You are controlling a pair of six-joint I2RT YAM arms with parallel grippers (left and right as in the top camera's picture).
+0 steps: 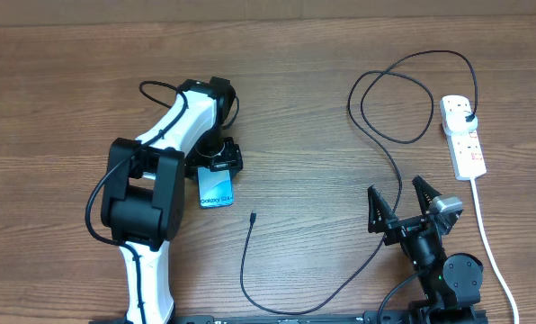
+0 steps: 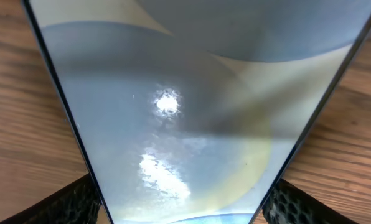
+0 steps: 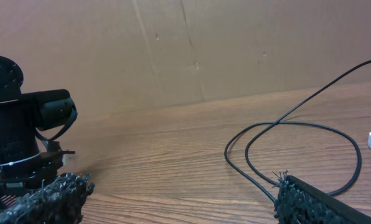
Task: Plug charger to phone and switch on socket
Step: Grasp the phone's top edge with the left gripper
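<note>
Phone [image 1: 216, 189] lies flat left of centre, clamped at its long edges by the left gripper [image 1: 218, 169], probably to steady it for plugging. Charger [image 1: 246, 247] tip is laid just right of it, and the right gripper [image 1: 401, 202] is held spread wide beside the cable.

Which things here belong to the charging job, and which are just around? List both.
Job:
phone
charger
socket

Just around:
cardboard backdrop
wooden table
</note>
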